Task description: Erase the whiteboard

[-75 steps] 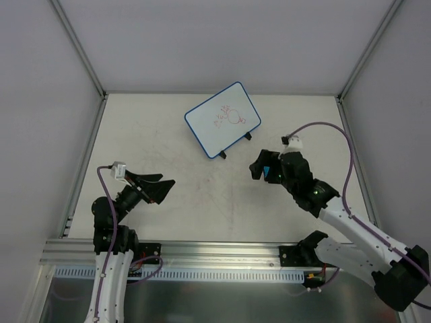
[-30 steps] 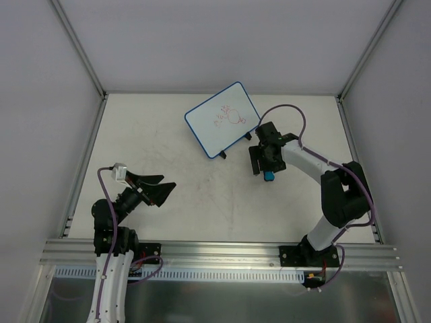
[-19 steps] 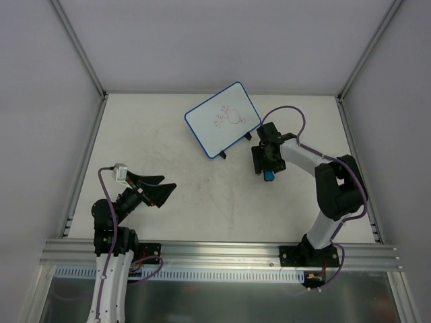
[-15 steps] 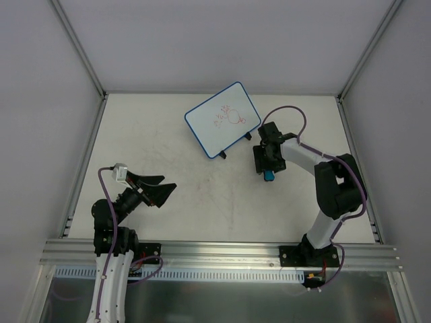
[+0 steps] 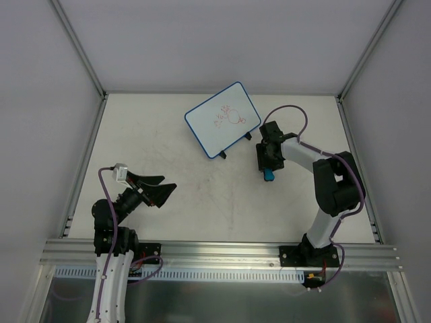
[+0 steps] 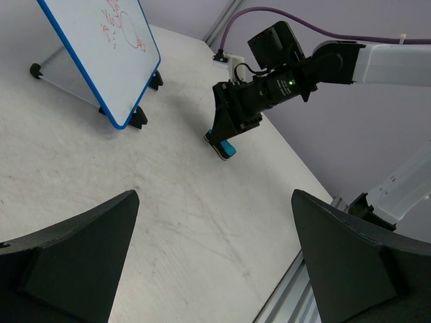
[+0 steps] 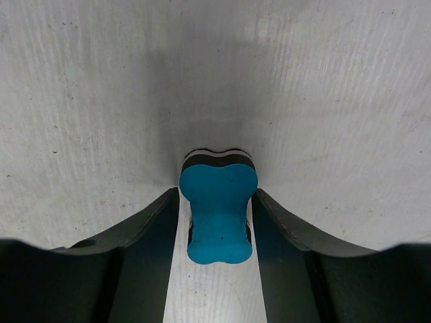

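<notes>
The whiteboard [image 5: 222, 120] stands tilted on black feet at the back of the table, with red scribbles on it; it also shows in the left wrist view [image 6: 101, 47]. A small blue eraser [image 5: 269, 175] lies on the table to its right. My right gripper [image 5: 267, 166] points down over it. In the right wrist view its fingers [image 7: 151, 222] touch both sides of the eraser's [image 7: 217, 208] wide end. My left gripper [image 5: 161, 192] hovers open near the front left, far from the board, nothing between its fingers [image 6: 81, 249].
Grey walls and metal frame posts [image 5: 79, 47] close in the table on three sides. The metal rail [image 5: 215, 252] with the arm bases runs along the near edge. Faint pink smears mark the tabletop [image 5: 195, 188].
My right gripper has narrowed its jaws around the blue eraser and shifted slightly toward the back right. The left arm and the whiteboard have not moved.
</notes>
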Tool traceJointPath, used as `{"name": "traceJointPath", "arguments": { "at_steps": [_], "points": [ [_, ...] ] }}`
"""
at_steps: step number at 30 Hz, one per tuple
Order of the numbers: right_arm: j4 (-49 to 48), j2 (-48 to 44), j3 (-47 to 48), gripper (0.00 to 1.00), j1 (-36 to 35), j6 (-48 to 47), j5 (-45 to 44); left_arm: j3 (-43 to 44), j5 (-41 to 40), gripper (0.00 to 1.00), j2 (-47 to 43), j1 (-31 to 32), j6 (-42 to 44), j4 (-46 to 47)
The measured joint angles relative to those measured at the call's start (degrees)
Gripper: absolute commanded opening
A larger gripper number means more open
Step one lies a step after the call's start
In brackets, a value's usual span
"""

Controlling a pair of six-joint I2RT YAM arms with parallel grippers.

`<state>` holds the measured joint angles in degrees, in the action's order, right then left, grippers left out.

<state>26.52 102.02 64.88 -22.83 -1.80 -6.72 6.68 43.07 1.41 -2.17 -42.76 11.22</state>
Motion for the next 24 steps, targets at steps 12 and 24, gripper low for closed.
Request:
{"name": "traceJointPath", "arguments": {
  "at_steps": [12,24],
  "points": [
    [-0.6,0.7,-0.3,0.4,0.5,0.3,-0.2,-0.1,0.0,0.99,-0.1,0.0,0.0,0.0],
    [-2.2,-0.4,-1.9,0.31,0.5,0.7,-0.5,-0.1,0.0,0.99,-0.1,0.0,0.0,0.0]
  ]
}}
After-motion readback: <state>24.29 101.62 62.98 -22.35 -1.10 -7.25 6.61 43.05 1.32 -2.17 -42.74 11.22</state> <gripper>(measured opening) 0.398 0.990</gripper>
